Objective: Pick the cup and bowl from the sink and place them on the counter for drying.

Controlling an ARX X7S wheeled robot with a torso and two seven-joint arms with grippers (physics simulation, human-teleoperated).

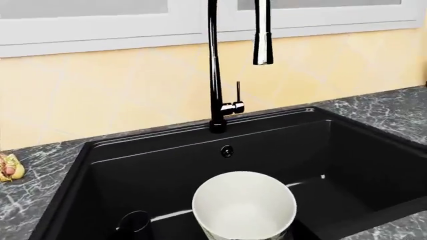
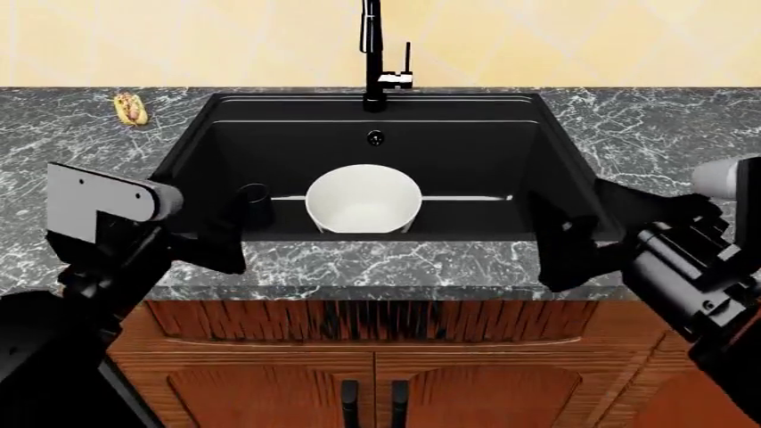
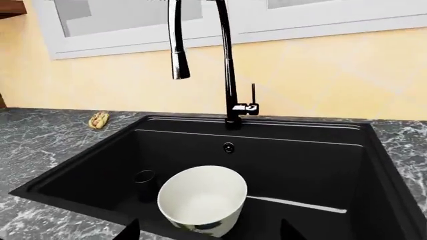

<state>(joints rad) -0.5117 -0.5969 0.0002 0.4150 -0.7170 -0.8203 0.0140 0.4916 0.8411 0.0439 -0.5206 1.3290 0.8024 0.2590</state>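
The counter (image 2: 500,263) is spanning the full width of the head view, its dark veined marble lying above the wooden cabinets (image 2: 374,357). The sink (image 2: 500,147) is sitting recessed in the middle of the counter, with the faucet (image 2: 373,53) standing at the centre of its back edge and the overflow hole (image 2: 376,137) showing on the back wall below it.

The bowl (image 2: 364,198) is resting upright inside the sink, near the front wall and slightly toward the left half of the basin floor. The cup (image 2: 253,204) is standing upright inside the sink too, close to the front left corner, just beside the bowl on its left and not visibly touching it. Neither item is lying on the counter.

The left gripper (image 2: 212,248) is hovering over the front edge of the counter near the front left corner of the sink, holding nothing; how far its fingers are parted cannot be told. The right gripper (image 2: 568,251) is hovering over the front edge near the front right corner of the sink, also holding nothing; its finger tips (image 3: 130,231) are showing well apart in the right wrist view, so it is standing wide

A small yellowish object (image 2: 130,108) is lying on the counter near the back left corner of the sink
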